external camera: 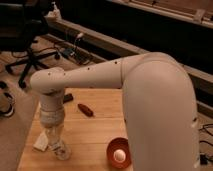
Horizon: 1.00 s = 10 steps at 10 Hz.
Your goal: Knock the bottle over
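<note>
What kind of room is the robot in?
Probably an office or lab. There is a wheeled office chair, cables on the floor by a long ledge, and a wooden table. The gripper hangs low over the table's left end, at the bottle.

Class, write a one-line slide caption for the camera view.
Robot gripper lowered over a clear bottle on a wooden table.

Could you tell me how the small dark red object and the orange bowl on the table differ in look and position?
The dark red object is slim, elongated and lies flat mid-table; the orange bowl is round, wider and sits at the near edge. The bowl holds something pale; the red object holds nothing. Both rest on the wooden table, right of the gripper.
</note>
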Motion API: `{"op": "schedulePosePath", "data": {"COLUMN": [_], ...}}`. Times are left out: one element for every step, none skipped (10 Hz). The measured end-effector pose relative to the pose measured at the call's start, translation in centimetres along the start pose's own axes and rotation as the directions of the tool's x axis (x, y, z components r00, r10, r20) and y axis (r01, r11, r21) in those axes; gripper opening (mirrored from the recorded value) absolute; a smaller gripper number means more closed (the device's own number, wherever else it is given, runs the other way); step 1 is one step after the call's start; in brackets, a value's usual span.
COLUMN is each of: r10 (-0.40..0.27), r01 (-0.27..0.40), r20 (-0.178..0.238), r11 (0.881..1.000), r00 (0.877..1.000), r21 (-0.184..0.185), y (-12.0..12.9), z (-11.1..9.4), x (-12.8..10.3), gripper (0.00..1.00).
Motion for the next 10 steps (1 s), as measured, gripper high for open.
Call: {"op": "schedulePosePath", "data": {"r10": [0.069,0.143,0.226,0.281,0.335,0.375,0.381,0.377,0.377,0.377], "r01": [-0.066,-0.134,-0.215,-0.270,-0.327,-0.370,-0.377,-0.373,-0.373,-0.373], "r20": [0.087,0.168,0.243,0.293,0.347,0.391,0.396,0.395,0.395,0.395], "r11": [0.997,0.989,0.974,0.960,0.941,0.925,0.922,0.923,0.923,0.923], "r00": [0.994,0.975,0.943,0.914,0.876,0.841,0.836,0.837,0.838,0.838], "r21": [-0.034,-0.060,-0.072,-0.076,-0.082,-0.091,-0.092,-0.091,-0.091,-0.091], "y": [-0.9,-2.4,-4.8,-6.5,-8.5,-9.8,-10.1,-9.9,-9.9,-9.9], "z": [-1.6,-3.1,-4.7,-5.6,-6.7,-7.6,-7.7,-7.6,-7.6,-7.6], "x": [-1.1,-1.7,-1.4,-0.8,0.0,0.6,0.7,0.7,0.7,0.7], "gripper": [0.00,0.00,0.01,0.06,0.15,0.20,0.20,0.20,0.20,0.20]}}
